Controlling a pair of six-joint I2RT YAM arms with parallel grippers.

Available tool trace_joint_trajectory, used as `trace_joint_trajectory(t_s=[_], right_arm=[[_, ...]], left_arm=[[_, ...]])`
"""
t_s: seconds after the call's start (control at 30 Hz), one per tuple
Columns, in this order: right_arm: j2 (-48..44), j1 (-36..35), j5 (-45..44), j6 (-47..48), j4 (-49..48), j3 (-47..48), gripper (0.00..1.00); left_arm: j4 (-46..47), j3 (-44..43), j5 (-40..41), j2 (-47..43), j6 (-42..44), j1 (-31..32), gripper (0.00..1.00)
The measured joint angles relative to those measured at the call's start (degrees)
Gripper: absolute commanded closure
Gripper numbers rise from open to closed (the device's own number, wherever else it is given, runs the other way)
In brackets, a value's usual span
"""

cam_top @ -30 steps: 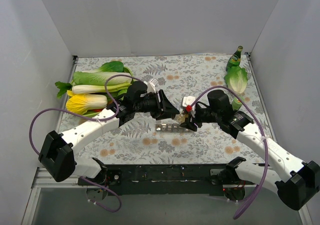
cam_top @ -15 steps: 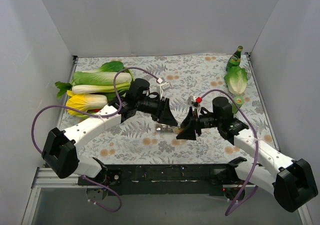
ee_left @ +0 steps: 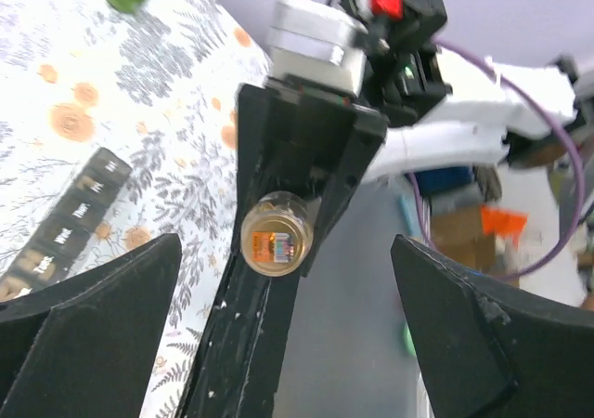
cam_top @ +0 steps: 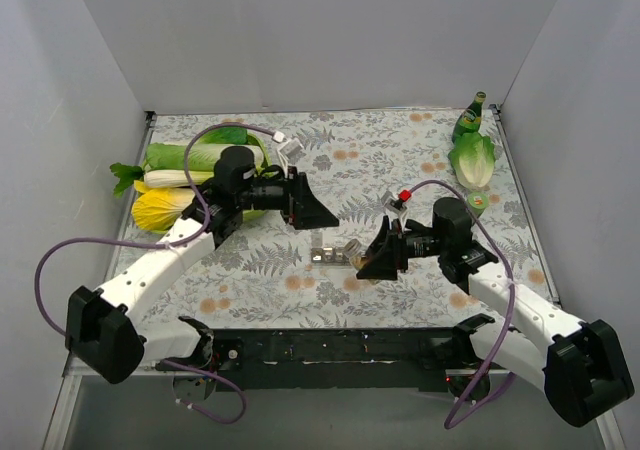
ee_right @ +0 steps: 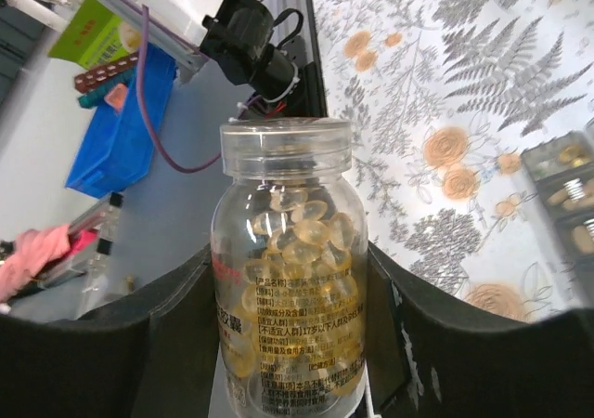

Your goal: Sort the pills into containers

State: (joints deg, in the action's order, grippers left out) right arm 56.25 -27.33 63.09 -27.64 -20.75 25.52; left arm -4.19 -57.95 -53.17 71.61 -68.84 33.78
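A clear bottle (ee_right: 290, 279) full of yellow translucent pills (ee_right: 311, 237) sits between the black fingers of my right gripper (ee_right: 290, 283), which is shut on it. In the top view my right gripper (cam_top: 372, 260) holds it level just right of the containers (cam_top: 335, 254), a short grey strip lying on the floral cloth. The containers (ee_right: 566, 190) show pills in their open compartments at the right edge of the right wrist view. My left gripper (cam_top: 312, 210) hangs open up and left of the strip, holding nothing. In the left wrist view, the left gripper (ee_left: 288, 344) faces the bottle (ee_left: 274, 235) end-on.
Leafy cabbages (cam_top: 190, 175) lie at the left of the cloth. A green bottle (cam_top: 468, 118), a lettuce head (cam_top: 472, 158) and a small green cap (cam_top: 478, 202) sit at the back right. Grey walls close in three sides.
My left gripper has opened wide and drawn back up and to the left, away from the bottle. My right gripper has kept its hold and shifted a little down beside the strip.
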Motion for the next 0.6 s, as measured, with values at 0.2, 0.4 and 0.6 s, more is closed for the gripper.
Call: trace_joint_trajectory(t_s=[0.2, 0.4, 0.6], right_arm=[[-0.7, -1.2, -5.6, 24.4, 19.3, 11.2, 0.99], [-0.8, -7.1, -17.7, 48.5, 32.8, 21.0, 0.99], [0.5, -9.4, -24.3, 57.9, 38.1, 22.0, 0.99]], left_arm=[[-2.3, -0.4, 3.0, -1.8, -13.9, -4.7, 0.09], [-6.9, 0.0, 5.1, 1.6, -24.3, -3.6, 0.16], [-7.2, 0.0, 6.8, 2.2, -27.8, -0.2, 0.26]])
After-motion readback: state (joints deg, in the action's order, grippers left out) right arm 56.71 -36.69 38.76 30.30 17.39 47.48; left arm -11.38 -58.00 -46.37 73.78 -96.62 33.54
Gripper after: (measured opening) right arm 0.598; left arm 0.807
